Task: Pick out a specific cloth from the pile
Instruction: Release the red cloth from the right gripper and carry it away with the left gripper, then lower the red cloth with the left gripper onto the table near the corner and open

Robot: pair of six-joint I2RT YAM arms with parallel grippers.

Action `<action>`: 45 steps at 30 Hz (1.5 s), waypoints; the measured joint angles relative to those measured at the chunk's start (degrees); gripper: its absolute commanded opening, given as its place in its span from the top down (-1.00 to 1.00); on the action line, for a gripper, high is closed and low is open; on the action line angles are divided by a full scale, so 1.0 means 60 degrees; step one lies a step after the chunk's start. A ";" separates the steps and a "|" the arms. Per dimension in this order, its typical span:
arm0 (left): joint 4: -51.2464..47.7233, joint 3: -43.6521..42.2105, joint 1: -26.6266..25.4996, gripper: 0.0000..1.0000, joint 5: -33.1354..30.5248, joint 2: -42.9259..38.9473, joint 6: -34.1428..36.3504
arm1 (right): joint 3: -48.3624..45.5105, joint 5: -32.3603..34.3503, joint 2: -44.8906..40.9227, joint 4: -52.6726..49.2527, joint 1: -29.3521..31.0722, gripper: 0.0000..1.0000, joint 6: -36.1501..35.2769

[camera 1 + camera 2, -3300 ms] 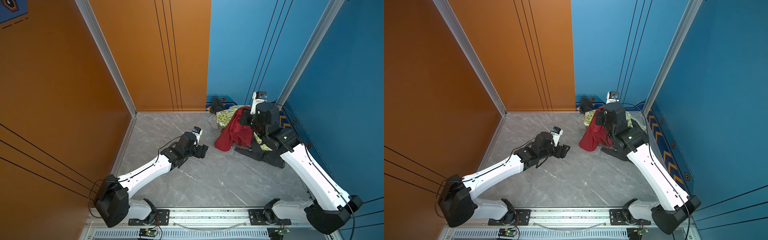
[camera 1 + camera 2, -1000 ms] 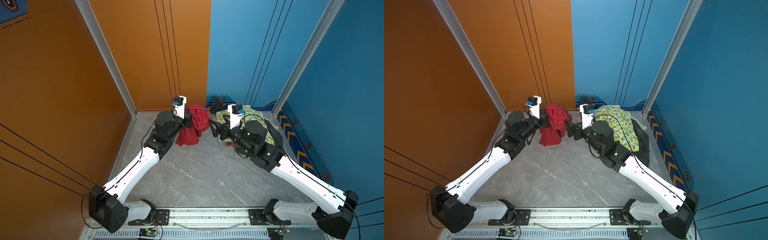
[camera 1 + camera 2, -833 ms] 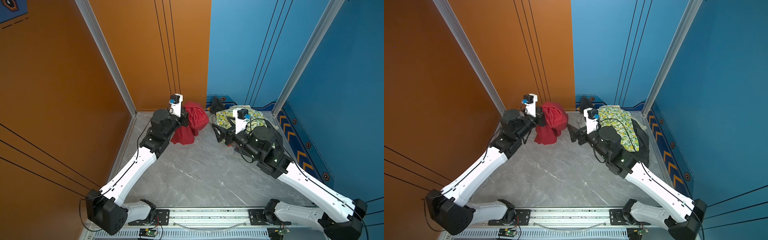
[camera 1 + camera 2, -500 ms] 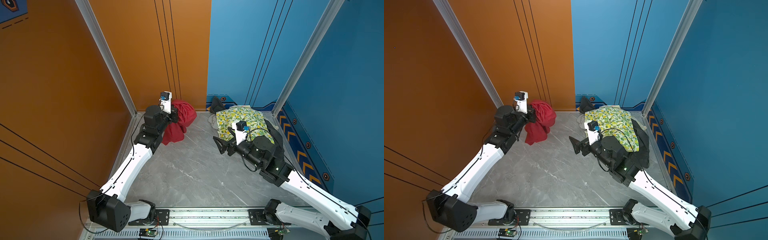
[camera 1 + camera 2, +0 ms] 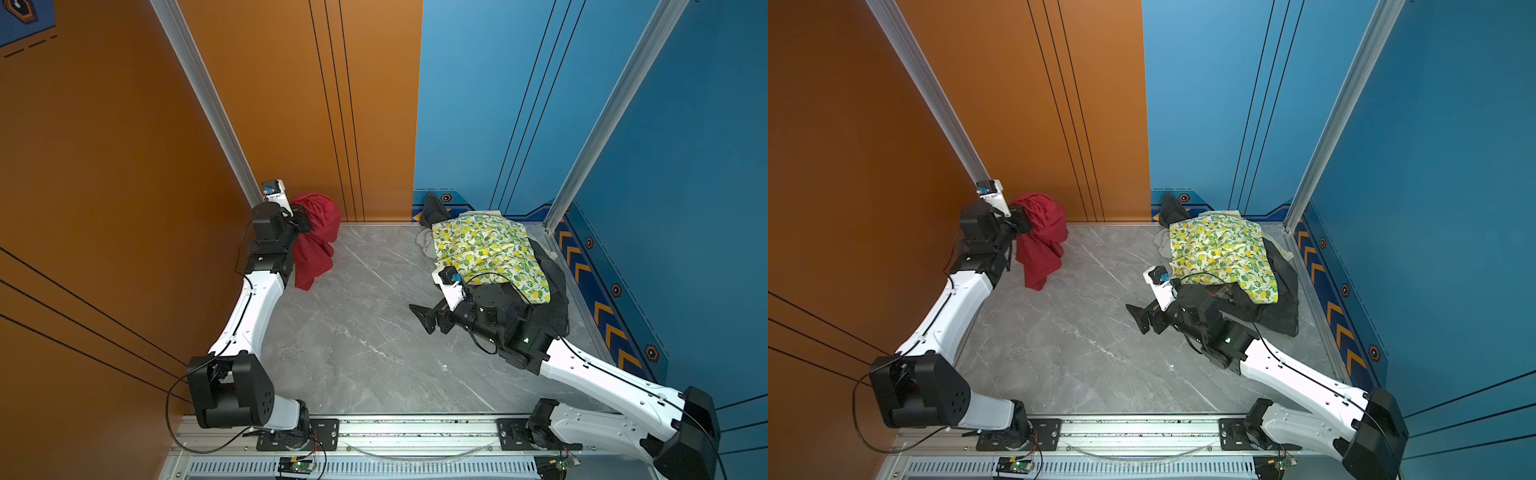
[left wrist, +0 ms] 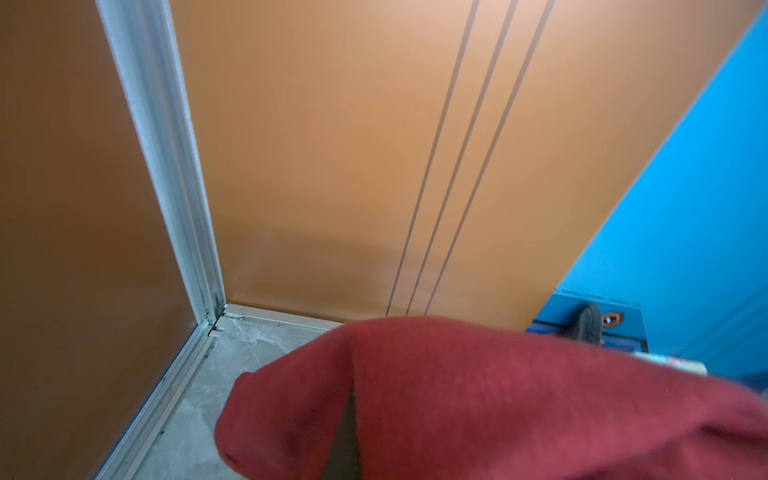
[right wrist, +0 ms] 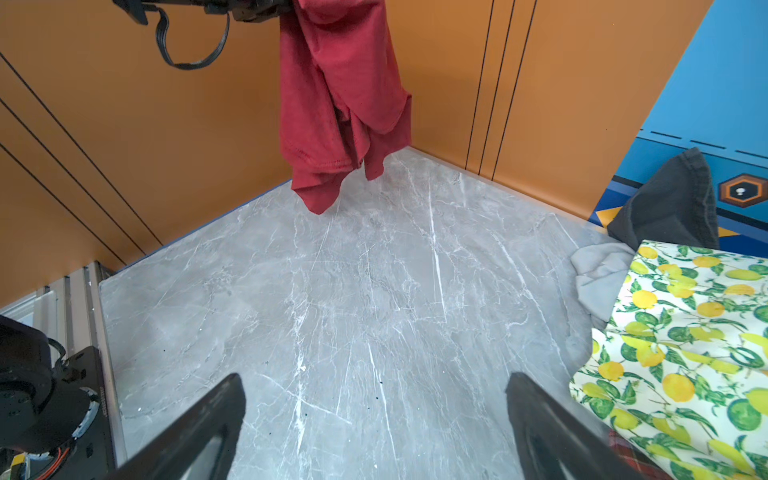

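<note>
My left gripper (image 5: pixel 304 225) had its jaws clamped on the red cloth (image 5: pixel 318 245). The cloth hung by the orange wall (image 5: pixel 291 104), well apart from the pile (image 5: pixel 486 249). My right gripper (image 5: pixel 426 320) sat near the pile, jaws wide apart and empty. The picking looked done to me. Next, I thought, I should lay the cloth gently on the surface (image 5: pixel 353 340).

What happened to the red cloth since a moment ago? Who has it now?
The red cloth passed from the right gripper, which let go, opened and drew back toward the near side, to the left gripper, which is shut on it and carried it left to the orange wall, where it hangs. The pile stayed by the blue wall.
</note>
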 measured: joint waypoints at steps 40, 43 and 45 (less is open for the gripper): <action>-0.0867 -0.2218 0.0984 1.00 -0.1242 0.2962 -0.4007 | -0.0430 0.0368 0.0404 0.0426 -0.0127 -0.99 -0.0066; -0.1512 -0.1708 0.0984 1.00 -0.1239 0.3417 -0.3861 | -0.0430 0.0404 0.0401 0.0426 -0.0146 -0.99 -0.0040; -0.1880 -0.1596 0.0991 1.00 -0.1239 0.3606 -0.3774 | -0.0455 0.0444 0.0386 0.0444 -0.0175 -1.00 0.0004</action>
